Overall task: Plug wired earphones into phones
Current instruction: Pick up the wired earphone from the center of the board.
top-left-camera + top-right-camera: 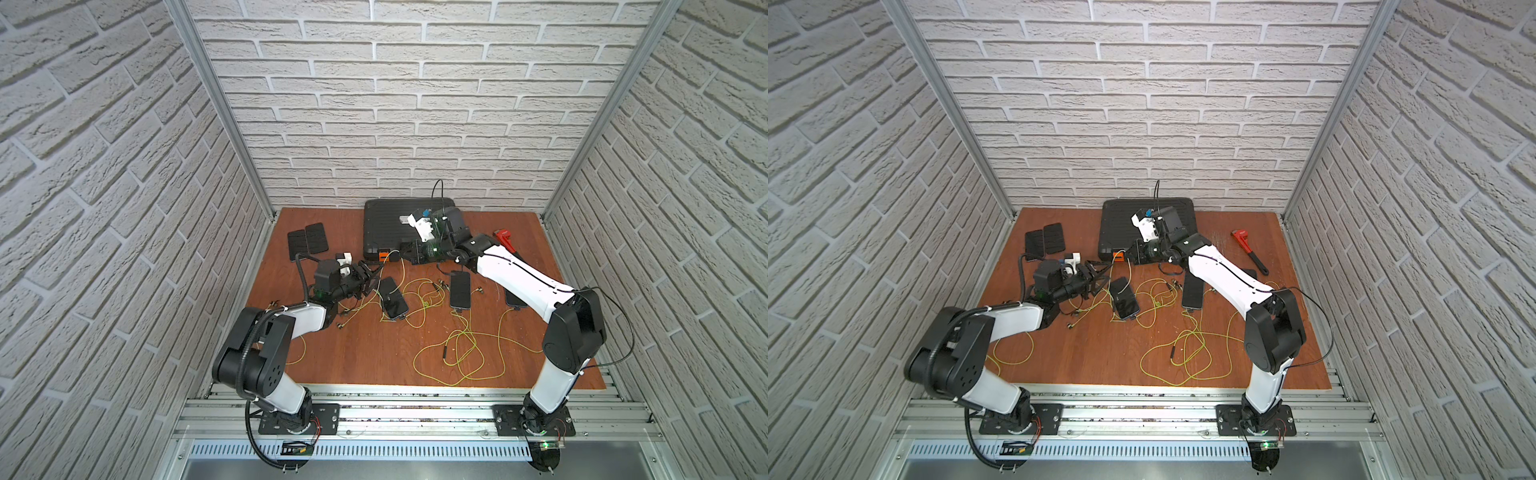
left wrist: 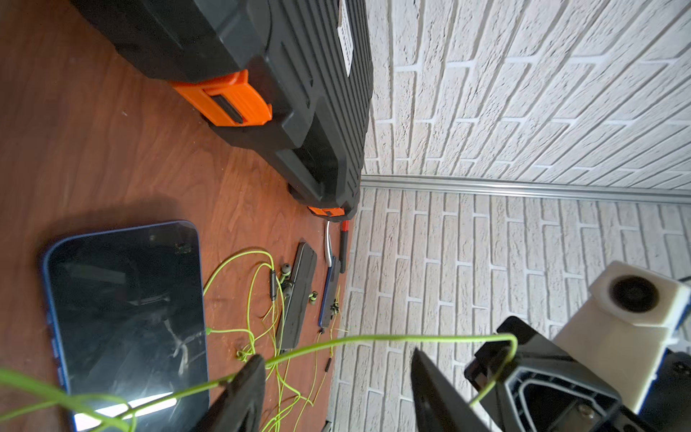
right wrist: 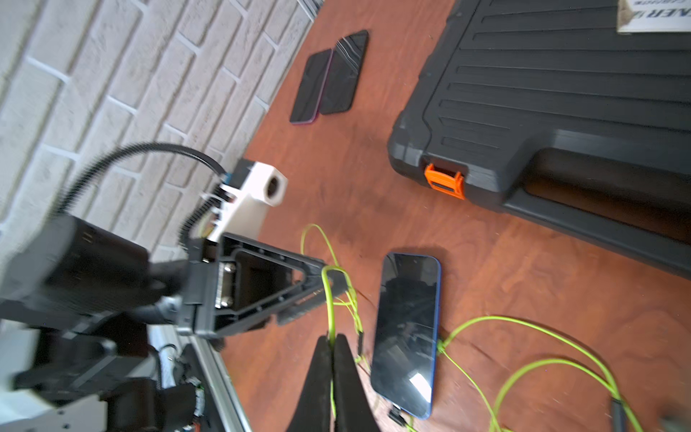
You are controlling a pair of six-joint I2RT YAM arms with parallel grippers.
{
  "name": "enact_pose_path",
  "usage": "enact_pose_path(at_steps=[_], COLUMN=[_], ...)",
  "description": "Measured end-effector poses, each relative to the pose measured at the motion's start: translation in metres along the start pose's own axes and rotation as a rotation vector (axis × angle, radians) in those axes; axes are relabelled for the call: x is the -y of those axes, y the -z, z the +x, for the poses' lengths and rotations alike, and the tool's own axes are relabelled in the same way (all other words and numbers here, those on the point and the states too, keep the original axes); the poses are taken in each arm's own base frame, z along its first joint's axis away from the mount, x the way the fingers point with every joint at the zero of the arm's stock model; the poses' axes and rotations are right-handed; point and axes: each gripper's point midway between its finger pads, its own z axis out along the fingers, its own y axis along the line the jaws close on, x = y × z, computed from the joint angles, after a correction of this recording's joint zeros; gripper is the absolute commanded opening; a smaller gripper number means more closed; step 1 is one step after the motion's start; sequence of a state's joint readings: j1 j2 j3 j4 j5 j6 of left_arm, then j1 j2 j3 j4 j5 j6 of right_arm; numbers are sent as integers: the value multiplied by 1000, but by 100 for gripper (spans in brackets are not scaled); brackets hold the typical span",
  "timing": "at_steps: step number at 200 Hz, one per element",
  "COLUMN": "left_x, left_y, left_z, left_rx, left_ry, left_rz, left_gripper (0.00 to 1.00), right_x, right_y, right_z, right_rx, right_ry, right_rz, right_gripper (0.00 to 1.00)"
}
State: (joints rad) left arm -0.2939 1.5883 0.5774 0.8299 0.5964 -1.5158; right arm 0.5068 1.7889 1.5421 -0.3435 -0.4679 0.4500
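My right gripper [image 3: 332,342] is shut on a yellow-green earphone cord [image 3: 329,299], just in front of the case's orange latch in a top view [image 1: 401,255]. The same cord [image 2: 374,338] runs across my left gripper [image 2: 336,370], whose jaws stand part open; it drapes over one finger [image 2: 246,377] and hooks over the gripper body. A blue-edged phone [image 1: 392,298] lies right beside both grippers, screen up. Another phone [image 1: 460,289] lies to its right, and one more [image 1: 515,301] is half hidden under my right arm. More earphones [image 1: 457,353] lie in loose loops.
The big black case [image 1: 390,232] with orange latches stands at the back, close behind the grippers. Two phones [image 1: 307,243] lie side by side at the back left. A red pipe wrench [image 1: 1246,245] lies at the back right. Cord loops cover the front right of the wooden board [image 1: 353,353].
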Motion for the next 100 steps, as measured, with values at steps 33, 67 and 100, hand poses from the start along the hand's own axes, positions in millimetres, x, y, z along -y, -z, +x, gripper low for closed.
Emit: enact_pose_path(at_steps=[33, 67, 100], left_x=[-10, -4, 4], left_y=[-13, -23, -24], left_z=[3, 12, 16], left_rx=[-1, -20, -27], left_ry=[37, 33, 11], left_rz=[53, 111, 139], left_gripper=[68, 68, 70], right_x=[-9, -20, -23], right_y=[-5, -3, -1], right_z=[-8, -22, -28], right_rx=[49, 96, 117], right_ry=[-69, -90, -98], right_rz=[-75, -131, -151], right_gripper=[6, 6, 6])
